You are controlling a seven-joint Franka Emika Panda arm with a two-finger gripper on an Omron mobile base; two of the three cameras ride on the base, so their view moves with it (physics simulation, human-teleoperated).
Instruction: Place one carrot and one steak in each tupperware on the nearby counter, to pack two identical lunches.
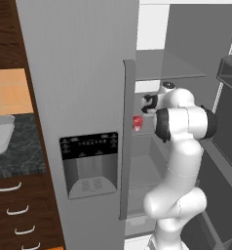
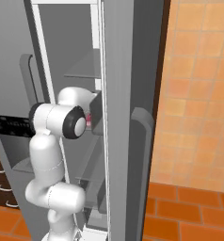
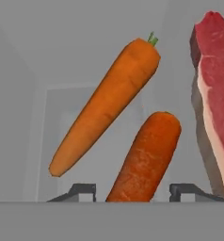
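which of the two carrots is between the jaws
The lower carrot, whose end sits between the finger tips; the longer tilted carrot with the green stub lies beyond them.

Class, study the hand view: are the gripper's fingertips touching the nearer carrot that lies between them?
Cannot tell. In the hand view the nearer carrot runs down between the two fingertips, with grey showing on both sides, but the band at the bottom hides the tips' inner faces.

Grey fridge (image 1: 79, 73), orange tiled wall (image 2: 198, 94)
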